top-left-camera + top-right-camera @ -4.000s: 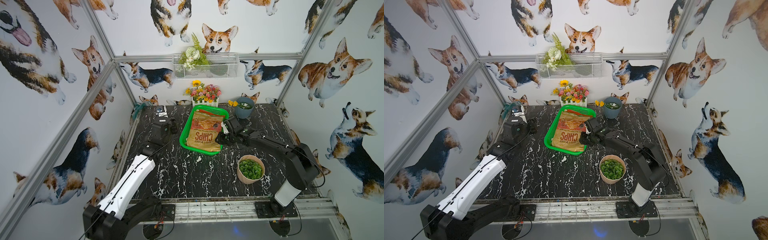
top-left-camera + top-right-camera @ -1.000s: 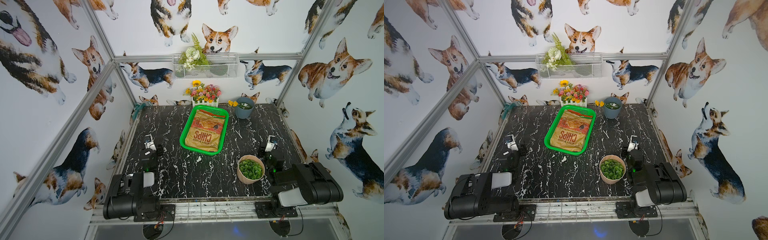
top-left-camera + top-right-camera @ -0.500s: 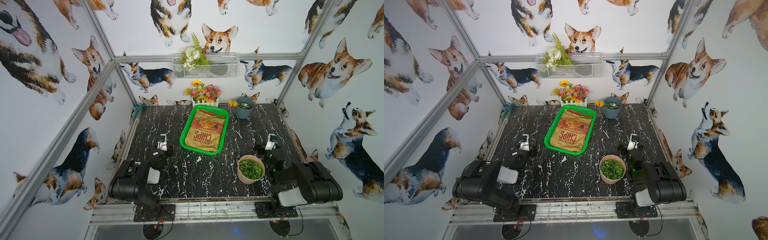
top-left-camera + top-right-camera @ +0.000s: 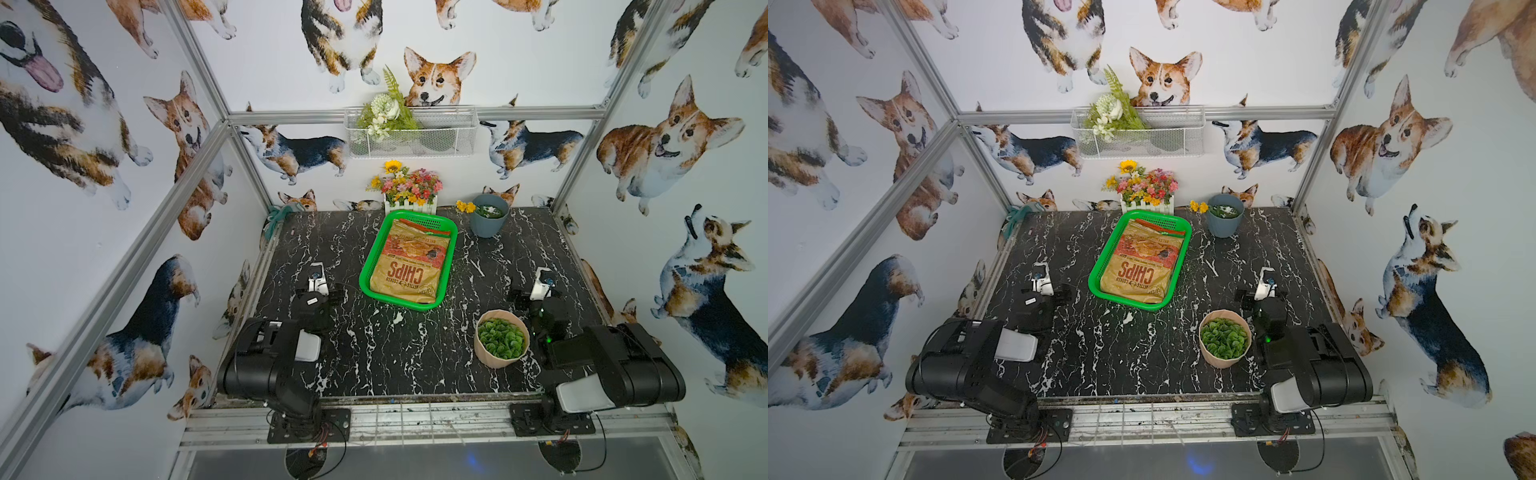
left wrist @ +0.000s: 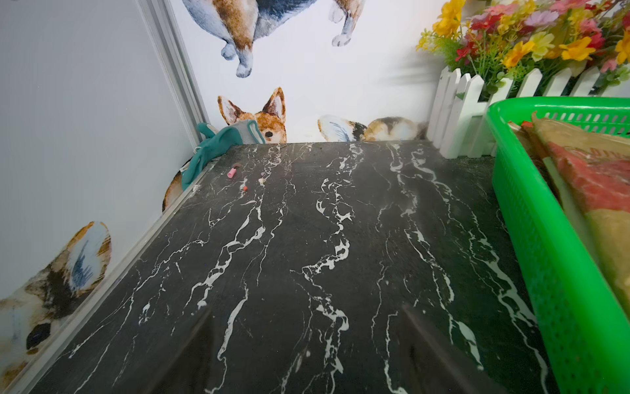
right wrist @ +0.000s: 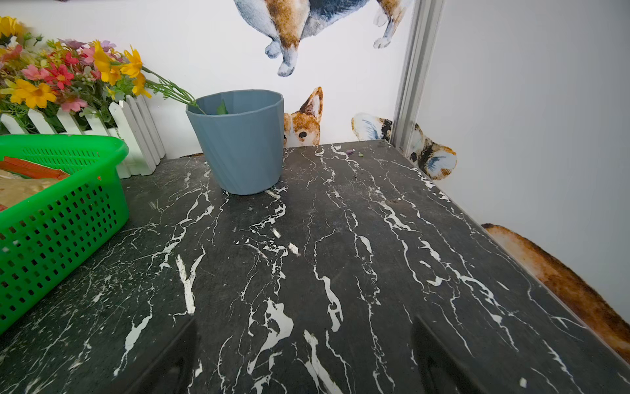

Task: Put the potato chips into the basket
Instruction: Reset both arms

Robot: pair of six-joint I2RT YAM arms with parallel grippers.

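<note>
The potato chips (image 4: pixel 409 259) lie in the basket (image 4: pixel 419 306) by the tabletop's back edge, while the left gripper (image 5: pixel 303 327) and right gripper (image 6: pixel 305 327) stand spread and empty.

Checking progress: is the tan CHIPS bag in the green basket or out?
In. The CHIPS bag lies inside the green basket, within its rim in both top views.

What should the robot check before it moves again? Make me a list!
1. Left gripper open and empty: ok.
2. Right gripper open and empty: ok.
3. Chips bag lies flat inside the basket: ok.
4. No bag loose on the table: ok.
5. How many bags lie under the top one: cannot tell.
6. Leaf pot upright, close beside the right arm: ok.
</note>
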